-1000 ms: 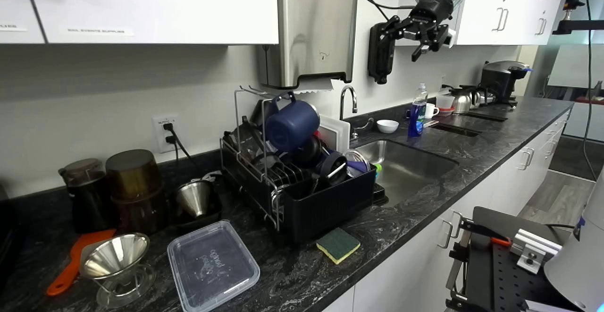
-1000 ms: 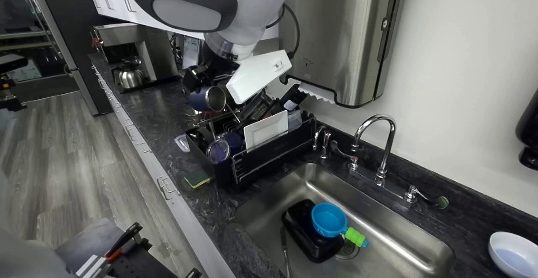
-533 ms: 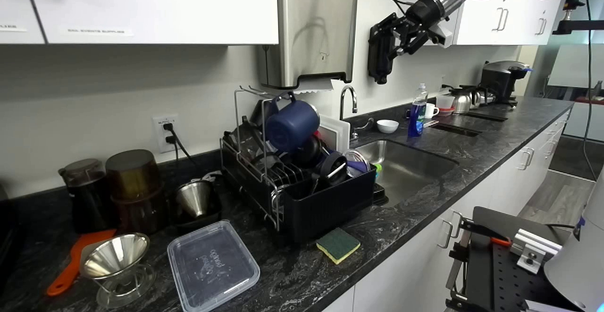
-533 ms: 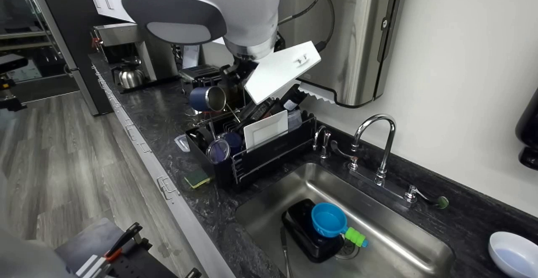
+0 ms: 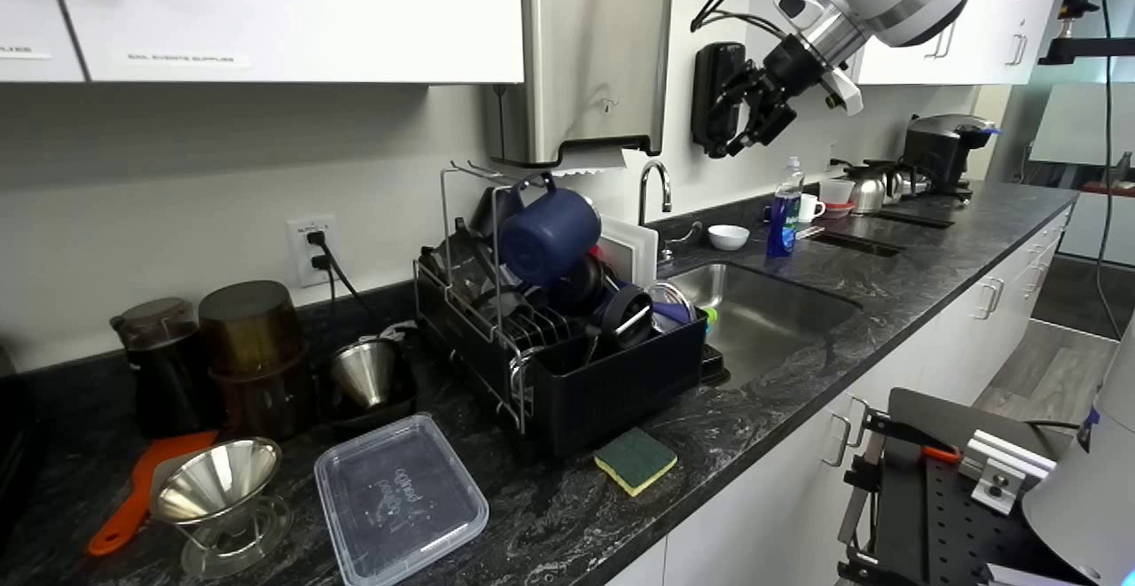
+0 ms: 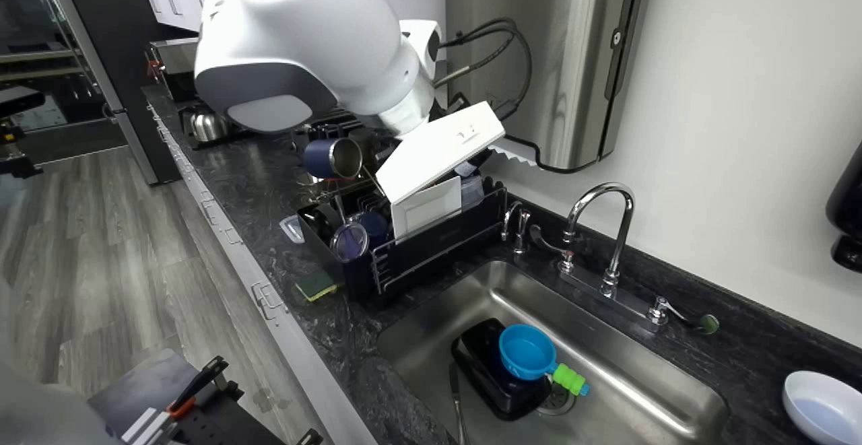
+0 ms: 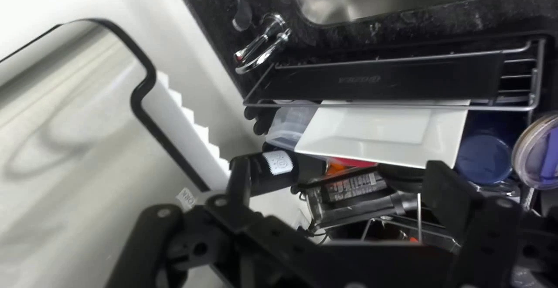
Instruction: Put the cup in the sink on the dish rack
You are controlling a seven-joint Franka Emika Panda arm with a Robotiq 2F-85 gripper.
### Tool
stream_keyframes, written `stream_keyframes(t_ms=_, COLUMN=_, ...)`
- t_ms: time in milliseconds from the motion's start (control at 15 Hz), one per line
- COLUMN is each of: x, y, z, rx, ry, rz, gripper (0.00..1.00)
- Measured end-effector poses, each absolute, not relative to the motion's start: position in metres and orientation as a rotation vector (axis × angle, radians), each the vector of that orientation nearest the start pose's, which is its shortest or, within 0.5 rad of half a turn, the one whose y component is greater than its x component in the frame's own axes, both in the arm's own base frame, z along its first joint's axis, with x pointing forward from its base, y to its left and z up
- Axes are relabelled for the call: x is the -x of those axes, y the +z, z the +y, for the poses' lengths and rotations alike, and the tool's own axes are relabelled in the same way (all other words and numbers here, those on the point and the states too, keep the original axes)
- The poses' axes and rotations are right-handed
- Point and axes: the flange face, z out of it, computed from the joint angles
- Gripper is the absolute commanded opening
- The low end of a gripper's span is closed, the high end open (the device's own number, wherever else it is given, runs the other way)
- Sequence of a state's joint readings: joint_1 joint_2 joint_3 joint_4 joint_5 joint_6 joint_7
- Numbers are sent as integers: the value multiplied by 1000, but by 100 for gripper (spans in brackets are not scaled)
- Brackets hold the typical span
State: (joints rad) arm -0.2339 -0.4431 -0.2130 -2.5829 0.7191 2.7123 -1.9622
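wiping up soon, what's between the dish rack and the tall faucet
In an exterior view, a small chrome tap and then a lever handle stand between the dish rack and the tall faucet.

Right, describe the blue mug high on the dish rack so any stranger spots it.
Find the steel sink, then the black dish rack on the counter beside it. High in that rack, a mug lies on its side. Its blue body and shiny rim set it apart from the black things nearby.
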Motion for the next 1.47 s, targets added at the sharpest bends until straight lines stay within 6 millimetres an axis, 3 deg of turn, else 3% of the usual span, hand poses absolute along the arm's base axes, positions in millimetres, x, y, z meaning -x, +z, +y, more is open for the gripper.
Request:
stream_keyframes(t_ms=200, x=-380, y=440, z=-198, rx=2875, ry=-1091, rz=-1302, gripper=100)
stream_keyframes(t_ms=400, x=-380, y=435, z=-190, rx=2907, ry=-1161, rz=-1099, gripper=100)
stream_keyframes(t_ms=600, x=-382, y=442, z=-182, rx=2974, ry=-1321, rz=-861, gripper=100)
stream_keyframes(t_ms=867, x=-380, y=465, z=-160, rx=3052, ry=-1549, rz=-611, gripper=100)
stream_keyframes(t_ms=1133, x=-375, y=481, z=-144, rx=3119, ry=-1672, rz=-531, gripper=100)
stream_keyframes(t_ms=1467, x=-373, y=450, z=-144, rx=3159, ry=-1548, rz=-507, gripper=100)
